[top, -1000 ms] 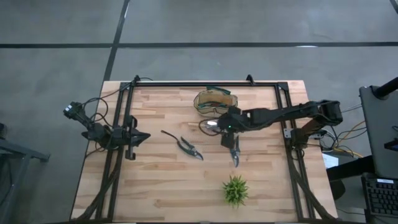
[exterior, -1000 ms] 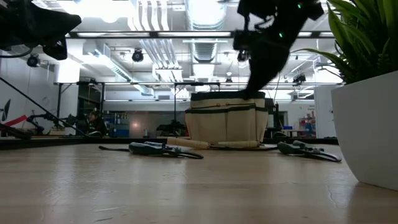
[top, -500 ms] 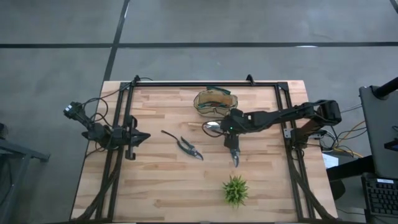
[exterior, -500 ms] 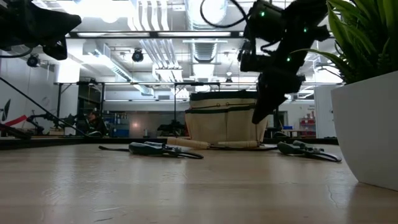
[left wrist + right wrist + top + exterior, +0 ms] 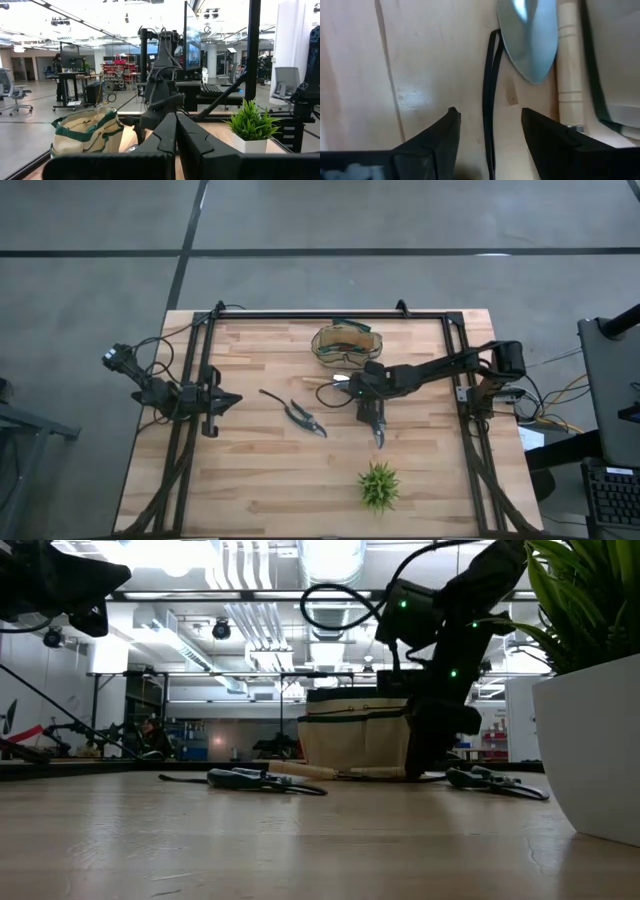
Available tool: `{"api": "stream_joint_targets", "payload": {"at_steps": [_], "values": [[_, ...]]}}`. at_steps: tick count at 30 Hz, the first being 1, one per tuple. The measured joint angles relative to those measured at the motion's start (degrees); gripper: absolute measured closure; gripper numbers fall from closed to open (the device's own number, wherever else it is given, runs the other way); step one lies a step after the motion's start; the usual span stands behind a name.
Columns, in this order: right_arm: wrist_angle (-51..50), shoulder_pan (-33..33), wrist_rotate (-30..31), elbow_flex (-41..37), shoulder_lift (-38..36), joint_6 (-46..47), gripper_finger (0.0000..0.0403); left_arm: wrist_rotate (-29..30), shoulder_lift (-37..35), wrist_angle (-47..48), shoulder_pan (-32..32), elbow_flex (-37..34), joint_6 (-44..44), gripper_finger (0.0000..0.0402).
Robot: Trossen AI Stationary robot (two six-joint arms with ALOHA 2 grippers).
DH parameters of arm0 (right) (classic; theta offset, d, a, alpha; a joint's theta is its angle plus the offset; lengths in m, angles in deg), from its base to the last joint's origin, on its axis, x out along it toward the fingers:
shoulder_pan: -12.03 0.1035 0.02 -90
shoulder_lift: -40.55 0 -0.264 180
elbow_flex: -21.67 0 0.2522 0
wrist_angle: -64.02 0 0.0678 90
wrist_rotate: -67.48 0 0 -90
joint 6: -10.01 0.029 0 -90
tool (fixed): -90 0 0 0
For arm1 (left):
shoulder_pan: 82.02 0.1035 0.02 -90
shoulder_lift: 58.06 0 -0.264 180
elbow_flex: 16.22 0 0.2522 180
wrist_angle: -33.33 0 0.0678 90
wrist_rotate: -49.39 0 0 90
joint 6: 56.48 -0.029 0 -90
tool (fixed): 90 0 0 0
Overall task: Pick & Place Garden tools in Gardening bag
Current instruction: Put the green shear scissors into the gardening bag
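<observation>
The tan gardening bag point(image 5: 347, 343) with green trim stands at the far middle of the table; it also shows in the low view point(image 5: 360, 735). A silvery trowel blade point(image 5: 530, 35), a wooden handle point(image 5: 568, 75) and a thin black cord loop point(image 5: 489, 100) lie on the table just in front of the bag. My right gripper point(image 5: 366, 400) is open and low over them, its fingers on either side of the cord point(image 5: 490, 145). Dark-handled pruning shears point(image 5: 300, 415) and grey shears point(image 5: 379, 430) lie flat nearer the front. My left gripper point(image 5: 228, 400) is shut and waits at the left.
A spiky green plant in a white pot point(image 5: 378, 485) stands at the near right, close in the low view point(image 5: 590, 740). A black frame rail point(image 5: 330, 315) runs along the far edge and both sides. Bare wood lies between the shears and the left arm.
My right gripper has come down from above the bag's height to just over the table in front of the bag, shifting slightly toward the near edge. The tools and the bag have stayed where they were.
</observation>
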Motion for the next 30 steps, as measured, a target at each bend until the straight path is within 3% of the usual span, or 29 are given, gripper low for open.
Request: {"api": "stream_joint_targets", "payload": {"at_steps": [12,20,30], "values": [[0.5,-0.85,-0.19,0.28,1.87,-0.26,0.0243,0.0,0.0,0.24,0.02,0.0,-0.02,0.0388],[0.54,-3.25,-7.52,0.28,1.87,1.42,0.0296,0.0,0.0,0.3,-0.01,0.0,0.0,0.0388],[0.55,-4.18,-7.54,0.24,1.89,0.73,0.037,0.0,0.0,0.33,0.02,0.0,-0.02,0.0388]]}}
